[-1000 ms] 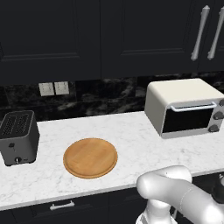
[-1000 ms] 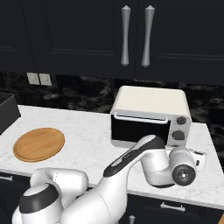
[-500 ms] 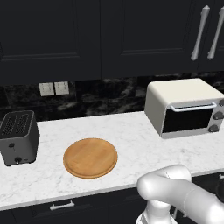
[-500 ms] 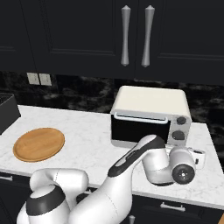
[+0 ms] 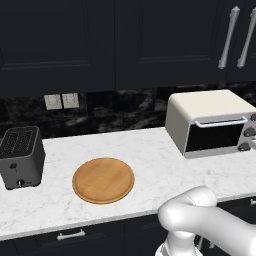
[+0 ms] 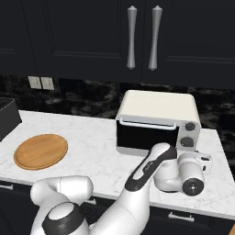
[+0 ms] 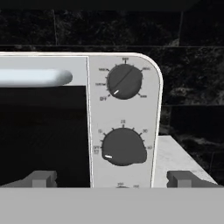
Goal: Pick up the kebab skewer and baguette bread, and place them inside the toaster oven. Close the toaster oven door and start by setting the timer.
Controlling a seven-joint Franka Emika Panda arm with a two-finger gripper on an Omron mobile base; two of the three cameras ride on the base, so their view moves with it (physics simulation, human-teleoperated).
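- A dark kitchen with black cabinets above a white marble counter [image 5: 150, 165], which runs across the middle of both base views.
- The boxy cream-white toaster oven [image 6: 158, 121] sits at centre right of the right base view, its dark glass door with a white bar handle [image 6: 147, 135] shut.
- A round wooden board [image 5: 103, 180] lies at lower centre-left of the left base view, bare; a dark grey slot toaster [image 5: 21, 156] stands at far left.
- In the hand view, the gripper [image 7: 113, 178] faces the oven's control panel, its two grey fingertips [image 7: 40, 178] spread wide and holding nothing.
- The lower dark knob [image 7: 124, 147], between the tips, is probably the timer: small, rigid and smooth, so best pinched across its sides and turned.
- The skewer and baguette cannot be made out; the glass is too dark.
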